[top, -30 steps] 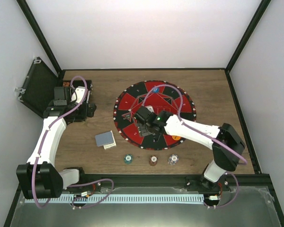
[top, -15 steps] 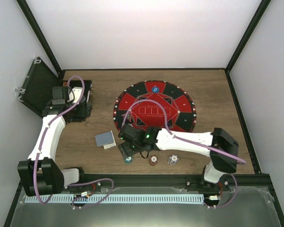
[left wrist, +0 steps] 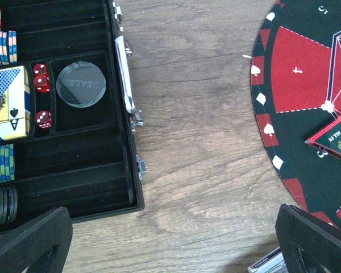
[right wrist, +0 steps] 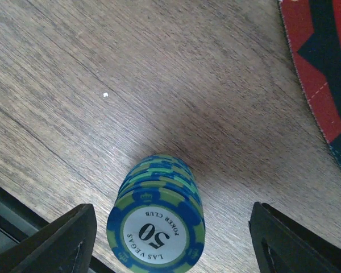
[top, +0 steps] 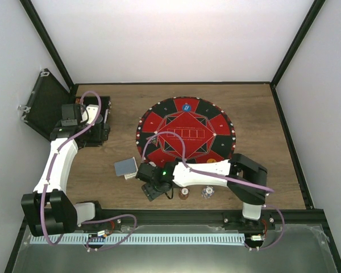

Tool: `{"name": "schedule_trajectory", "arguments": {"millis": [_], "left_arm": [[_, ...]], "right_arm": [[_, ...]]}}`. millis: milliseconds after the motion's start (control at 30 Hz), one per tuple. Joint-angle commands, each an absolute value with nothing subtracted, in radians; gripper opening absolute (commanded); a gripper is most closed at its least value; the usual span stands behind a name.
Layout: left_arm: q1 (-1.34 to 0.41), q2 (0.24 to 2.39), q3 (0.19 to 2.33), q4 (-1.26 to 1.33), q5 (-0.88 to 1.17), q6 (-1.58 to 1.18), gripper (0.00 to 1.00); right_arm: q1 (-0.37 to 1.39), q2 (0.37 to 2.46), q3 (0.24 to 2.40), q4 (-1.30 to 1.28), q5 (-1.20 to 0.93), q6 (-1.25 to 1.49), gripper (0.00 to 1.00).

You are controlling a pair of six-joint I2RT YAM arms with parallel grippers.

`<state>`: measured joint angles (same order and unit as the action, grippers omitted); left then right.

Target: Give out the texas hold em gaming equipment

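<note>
My right gripper (right wrist: 169, 242) has swung off the middle of the round red-and-black mat (top: 184, 133) (it hung there a second ago) and now hangs low over the grained wooden table (right wrist: 131, 68) near my base, jaws spread wide. Between my matte black fingers (right wrist: 57, 239), touching neither, stands a stack of blue-and-green chips (right wrist: 158, 224). The chips are round with striped edges, and the white face on top is printed "50 LAS VEGAS POKER CLUB". A dark red stack (top: 183, 193) stands just to this hand's right, a whitish stack (top: 207, 191) past that, and the grey-backed cards (top: 126, 167) lie ahead to its left.

My left gripper (left wrist: 170, 250) has hardly shifted. It is open too, with the black slotted case (left wrist: 74, 142) to its left, holding a clear round dealer disc (left wrist: 80, 84) and red dice (left wrist: 42, 84).
</note>
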<state>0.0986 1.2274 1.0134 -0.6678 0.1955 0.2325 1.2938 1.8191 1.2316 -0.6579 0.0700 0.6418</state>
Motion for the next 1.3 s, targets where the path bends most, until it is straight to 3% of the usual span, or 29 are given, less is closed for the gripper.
{"name": "schedule_trajectory", "arguments": {"millis": [0,467,1100,1267], "left_arm": [[0.106,1.213,1.026,-0.672,0.216,0.248,1.0],[0.107,1.216,1.025,-0.678,0.219,0.254,1.0],[0.109,1.212,1.025,-0.679,0.229,0.256,1.0],[0.11,1.212,1.025,-0.679,0.226,0.257,1.0]], "right_arm": [[1.304,1.827,1.27,-0.669,0.091,0.649,0.75],[1.331,1.861,1.3,-0.68,0.121,0.657,0.58],[1.334,1.876,1.299,-0.695,0.135,0.657,0.55],[1.333,1.877,1.298,-0.689,0.14,0.654,0.49]]}}
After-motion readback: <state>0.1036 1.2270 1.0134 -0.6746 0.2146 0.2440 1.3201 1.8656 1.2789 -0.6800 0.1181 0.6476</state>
